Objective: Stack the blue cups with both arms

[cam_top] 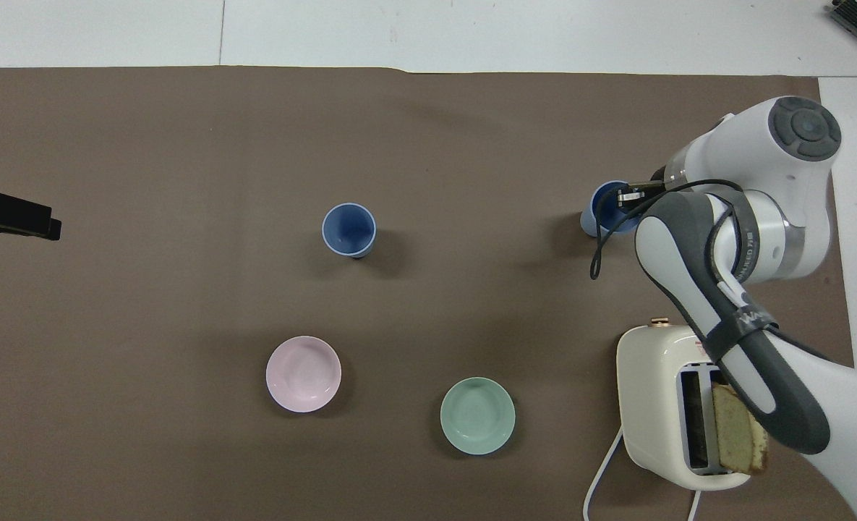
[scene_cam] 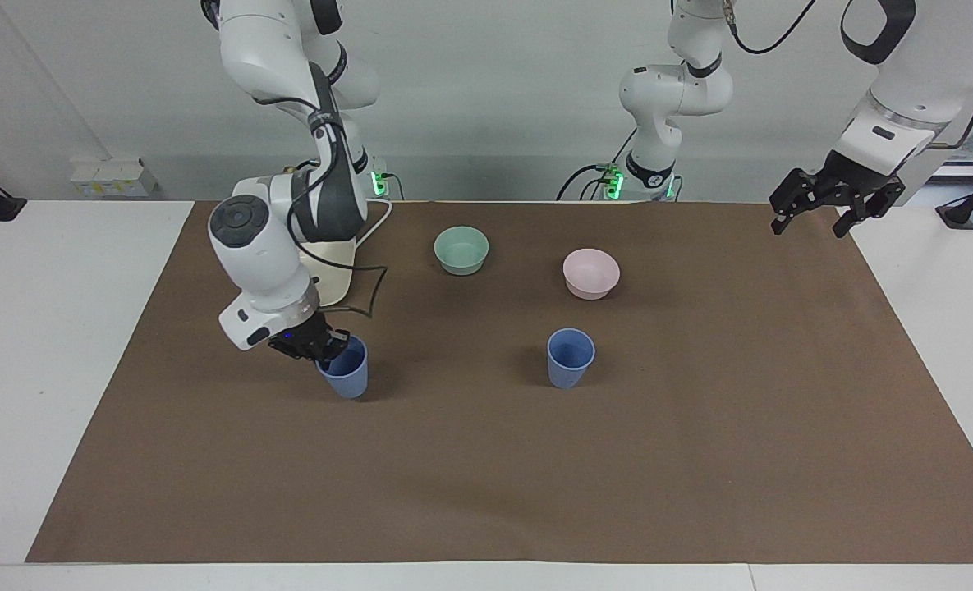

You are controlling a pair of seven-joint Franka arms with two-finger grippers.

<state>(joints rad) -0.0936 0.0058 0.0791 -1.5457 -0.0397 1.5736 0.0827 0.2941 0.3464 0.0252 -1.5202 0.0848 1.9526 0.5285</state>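
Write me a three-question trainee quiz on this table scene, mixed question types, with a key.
1. True or false: the right end effector is shut on the rim of a blue cup.
2. Which thing is nearest the other blue cup? A) toaster B) pink bowl C) green bowl
3. Fill in: the left end effector hangs open over the edge of the brown ___.

Key: 1 true; 2 B; 3 mat.
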